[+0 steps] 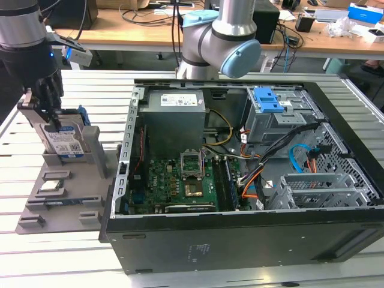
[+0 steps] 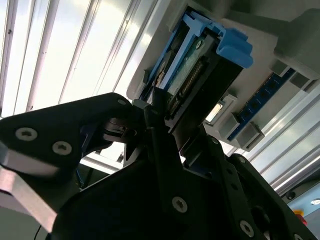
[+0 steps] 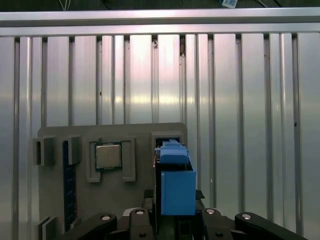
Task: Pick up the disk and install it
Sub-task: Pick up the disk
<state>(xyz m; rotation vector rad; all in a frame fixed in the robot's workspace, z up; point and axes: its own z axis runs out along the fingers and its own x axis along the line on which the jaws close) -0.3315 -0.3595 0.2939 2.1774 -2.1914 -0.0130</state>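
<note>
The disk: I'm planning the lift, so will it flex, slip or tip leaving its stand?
Probably rigid: the disk is a flat metal slab. Its blue rails may be slippery. Upright in the grey stand, it could tip.

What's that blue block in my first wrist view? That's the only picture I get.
Observer: A blue rail on the disk. In the exterior view the disk stands upright in the grey tray, white label showing.
Operator: Where's the computer?
Observer: An open computer case sits at the exterior view's right of the tray.
Operator: What's inside?
Observer: A grey drive cage with a blue latch, in the case's far corner.
</note>
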